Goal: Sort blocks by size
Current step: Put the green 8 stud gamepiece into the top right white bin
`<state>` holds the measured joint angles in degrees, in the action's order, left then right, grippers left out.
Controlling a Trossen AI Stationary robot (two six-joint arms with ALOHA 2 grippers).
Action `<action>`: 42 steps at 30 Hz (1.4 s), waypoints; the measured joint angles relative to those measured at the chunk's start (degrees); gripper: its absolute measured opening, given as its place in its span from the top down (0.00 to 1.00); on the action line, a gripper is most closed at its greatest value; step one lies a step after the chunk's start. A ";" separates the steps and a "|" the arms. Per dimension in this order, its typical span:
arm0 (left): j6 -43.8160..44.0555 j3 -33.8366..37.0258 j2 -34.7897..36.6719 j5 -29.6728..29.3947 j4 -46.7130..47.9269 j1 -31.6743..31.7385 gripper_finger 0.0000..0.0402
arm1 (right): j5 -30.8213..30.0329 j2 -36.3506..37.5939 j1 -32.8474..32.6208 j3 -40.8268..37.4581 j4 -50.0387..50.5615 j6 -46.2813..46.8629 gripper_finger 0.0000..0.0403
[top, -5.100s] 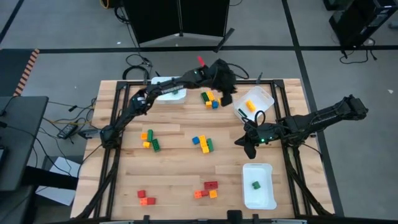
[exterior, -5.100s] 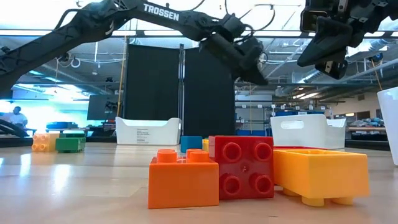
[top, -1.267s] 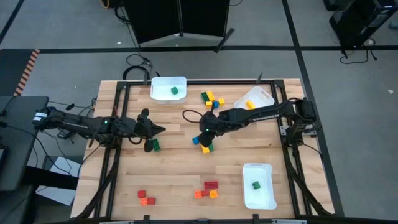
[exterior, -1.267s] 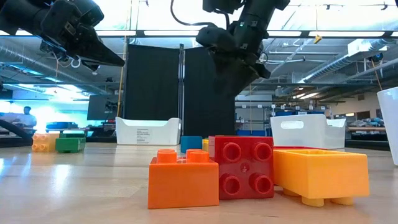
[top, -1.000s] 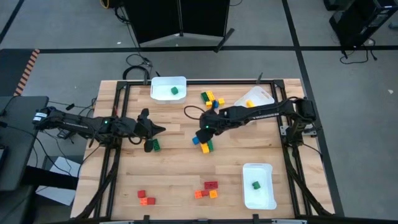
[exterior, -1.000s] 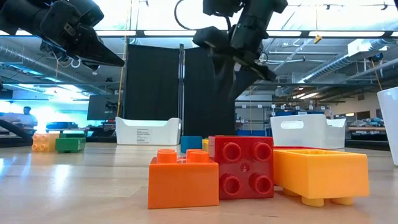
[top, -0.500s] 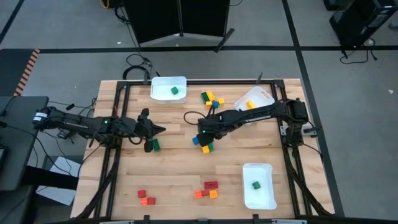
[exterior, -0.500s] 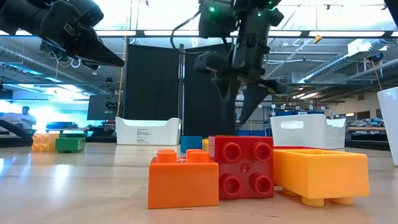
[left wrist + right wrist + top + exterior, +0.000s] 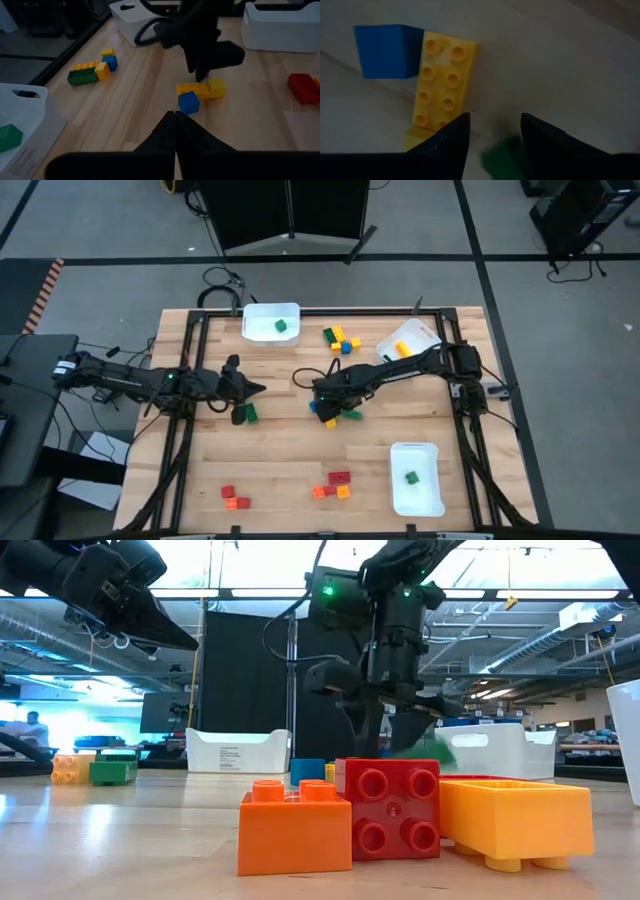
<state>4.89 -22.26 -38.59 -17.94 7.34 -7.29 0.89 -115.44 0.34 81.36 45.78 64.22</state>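
Note:
My right gripper (image 9: 336, 406) is open and points down at the table's middle, over a cluster of a blue cube (image 9: 385, 50), a long yellow brick (image 9: 442, 85) and a green brick (image 9: 505, 152). The green brick shows blurred between the fingertips. In the low view it shows tilted (image 9: 436, 750) beside the gripper (image 9: 385, 725). My left gripper (image 9: 258, 389) is shut and empty above the table's left side, near a green brick (image 9: 249, 413). Other blocks lie in clusters at the far middle (image 9: 340, 338) and the near edge (image 9: 335, 485). My right gripper comes from above with its fingers (image 9: 450, 137) on either side of the green brick (image 9: 502, 150), right beside the yellow brick. I cannot tell whether a finger touches the green brick.
A white bin (image 9: 262, 315) at the far left holds a green block. An angled white bin (image 9: 420, 335) at the far right holds a yellow block. A third bin (image 9: 425, 495) at the near right holds a green block. Red and orange bricks (image 9: 340, 810) stand close to the low camera.
My right gripper has gone down and toward the table's left edge onto the middle cluster, its fingers opening. The green brick has shifted away from the yellow one toward the table's right edge and now shows tilted. The blue cube and the yellow brick have stayed.

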 joint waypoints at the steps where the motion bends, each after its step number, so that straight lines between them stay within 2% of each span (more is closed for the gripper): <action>1: 0.00 0.00 0.00 0.01 -0.01 0.00 0.98 | 0.00 0.19 0.00 0.05 -0.12 0.28 0.54; 7: 0.02 0.00 0.00 0.01 0.10 0.00 0.98 | -0.08 0.16 0.45 0.07 0.89 -2.33 0.55; 12: 0.02 0.00 0.00 0.01 0.10 0.00 0.98 | 1.36 0.16 1.39 0.07 3.00 -12.97 0.56; 15: 0.02 0.00 0.00 0.01 0.10 0.00 0.98 | 2.36 0.16 1.68 0.07 3.96 -15.94 0.56; 25: 0.07 0.00 0.00 0.01 -0.23 0.00 0.98 | 2.82 0.18 1.84 0.07 3.33 -14.29 0.55; 29: 0.11 0.00 0.00 0.01 -0.21 0.00 0.98 | 2.82 0.18 2.02 0.07 3.45 -14.28 0.51; 39: 0.11 0.00 0.00 0.01 -0.14 0.00 0.98 | 3.27 0.20 2.05 0.07 4.67 -16.61 0.33; 42: 0.11 0.00 0.00 0.01 -0.14 0.00 0.98 | 5.01 0.20 2.05 0.07 6.62 -20.54 0.31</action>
<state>4.99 -22.26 -38.59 -17.93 7.20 -7.29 5.90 -115.24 2.39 81.43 52.39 43.68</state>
